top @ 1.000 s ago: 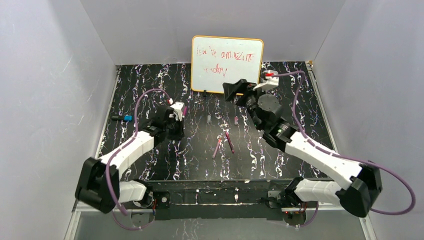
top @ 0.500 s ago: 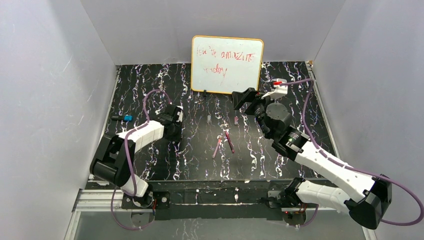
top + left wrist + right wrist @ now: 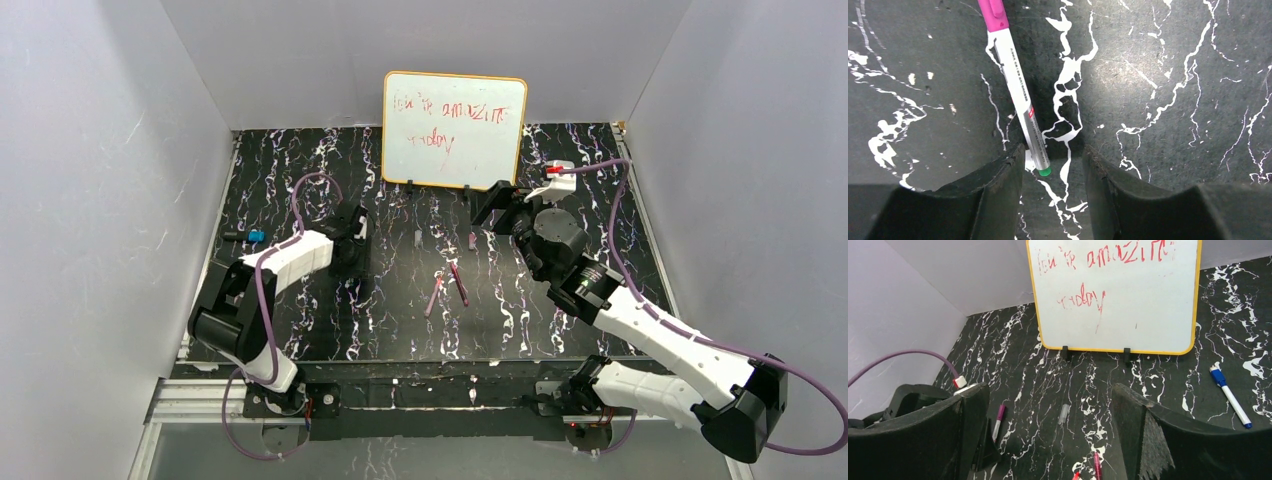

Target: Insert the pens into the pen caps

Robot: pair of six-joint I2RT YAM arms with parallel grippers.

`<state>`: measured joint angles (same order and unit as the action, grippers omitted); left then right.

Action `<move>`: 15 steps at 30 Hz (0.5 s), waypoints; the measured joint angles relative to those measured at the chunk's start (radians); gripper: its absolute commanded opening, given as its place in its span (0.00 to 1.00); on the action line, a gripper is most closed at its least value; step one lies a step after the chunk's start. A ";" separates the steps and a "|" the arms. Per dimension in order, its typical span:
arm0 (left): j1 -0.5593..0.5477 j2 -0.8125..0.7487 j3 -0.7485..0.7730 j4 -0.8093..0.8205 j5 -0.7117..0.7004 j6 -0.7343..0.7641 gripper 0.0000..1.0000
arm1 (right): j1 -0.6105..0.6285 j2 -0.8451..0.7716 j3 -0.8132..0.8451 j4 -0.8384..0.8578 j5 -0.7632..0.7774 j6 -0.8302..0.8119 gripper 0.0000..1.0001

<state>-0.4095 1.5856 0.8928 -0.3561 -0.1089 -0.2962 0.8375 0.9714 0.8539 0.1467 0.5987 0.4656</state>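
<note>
In the left wrist view a white pen (image 3: pixel 1018 92) with a magenta cap at its far end lies on the black marbled table. Its green tip lies between the fingertips of my open left gripper (image 3: pixel 1053 167), close to the left finger (image 3: pixel 998 182), and I cannot tell whether they touch. My right gripper (image 3: pixel 1048 407) is open and empty, raised in front of the whiteboard (image 3: pixel 1118 295). Below it lie a grey pen cap (image 3: pixel 1064 414) and the same magenta-capped pen (image 3: pixel 997 423). From above, two magenta pens (image 3: pixel 446 287) lie mid-table, with the grey cap (image 3: pixel 417 238) and a maroon cap (image 3: pixel 471 240) behind them.
A white pen with a blue cap (image 3: pixel 1230 397) lies right of the whiteboard's black feet (image 3: pixel 1064 353). A black and blue marker (image 3: pixel 247 236) lies by the table's left edge. Grey walls close in the left, right and back sides.
My left arm has folded back and its gripper has come down over the white pen's tip end. My right gripper has moved right and down.
</note>
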 measured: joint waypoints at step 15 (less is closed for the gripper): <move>-0.038 -0.129 0.221 -0.101 0.045 0.064 0.42 | -0.005 -0.002 -0.008 -0.062 -0.047 -0.011 0.99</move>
<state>-0.4477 1.4567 1.1137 -0.4576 -0.0643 -0.2325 0.8322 0.9695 0.8459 0.0849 0.5514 0.4541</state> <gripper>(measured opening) 0.426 0.985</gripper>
